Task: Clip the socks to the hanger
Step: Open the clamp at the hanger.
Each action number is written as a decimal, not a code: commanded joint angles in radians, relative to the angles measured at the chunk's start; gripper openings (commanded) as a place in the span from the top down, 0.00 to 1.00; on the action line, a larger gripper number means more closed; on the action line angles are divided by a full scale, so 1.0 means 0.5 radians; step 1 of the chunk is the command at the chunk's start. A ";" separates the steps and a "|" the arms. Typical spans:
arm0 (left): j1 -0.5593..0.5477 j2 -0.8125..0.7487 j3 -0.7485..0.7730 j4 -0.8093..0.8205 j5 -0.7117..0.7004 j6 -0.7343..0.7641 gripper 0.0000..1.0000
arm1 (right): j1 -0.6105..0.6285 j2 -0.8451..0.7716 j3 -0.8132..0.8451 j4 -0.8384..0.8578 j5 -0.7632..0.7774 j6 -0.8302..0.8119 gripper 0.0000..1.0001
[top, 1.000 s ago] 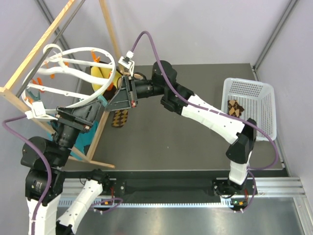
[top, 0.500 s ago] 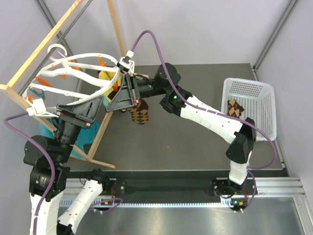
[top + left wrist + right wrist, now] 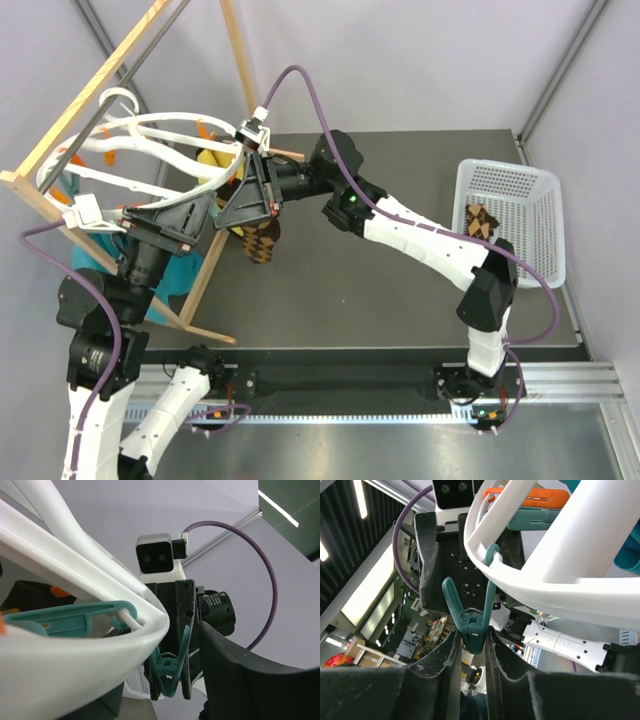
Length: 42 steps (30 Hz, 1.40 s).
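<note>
Claw on your right arm stands narrow, its two fingers pressed on either side of a teal clip that hangs from the rim of the white ring hanger. From above, you can see one argyle sock dangling just below that claw, over the dark tabletop. What holds its upper end you cannot tell, since the claw covers it. The other sock lies in the white mesh basket at the far right, well apart from the hanger. Your left claw sits at the near side of the ring, facing the right one, with the rim running across it. In its wrist view one dark finger shows at the right and the thick white rim fills the lower left. This claw is not yet closed on the rim and only stands around it. The hanger sits tilted, its hook up by the wooden rack, with orange clips on its spokes
</note>
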 commanded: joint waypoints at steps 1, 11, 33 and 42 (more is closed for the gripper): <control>-0.003 0.057 -0.002 0.138 0.049 0.017 0.43 | 0.017 -0.008 0.115 0.021 -0.129 0.000 1.00; -0.003 0.072 0.004 0.107 0.001 0.054 1.00 | 0.008 -0.029 0.167 -0.297 -0.080 -0.260 0.60; -0.003 0.001 0.099 -0.129 -0.024 0.250 1.00 | -1.596 -1.545 -1.198 -1.980 2.471 -1.914 0.66; -0.003 0.041 0.096 -0.144 0.077 0.256 1.00 | -2.112 -0.899 -1.410 -1.602 2.589 -2.067 0.46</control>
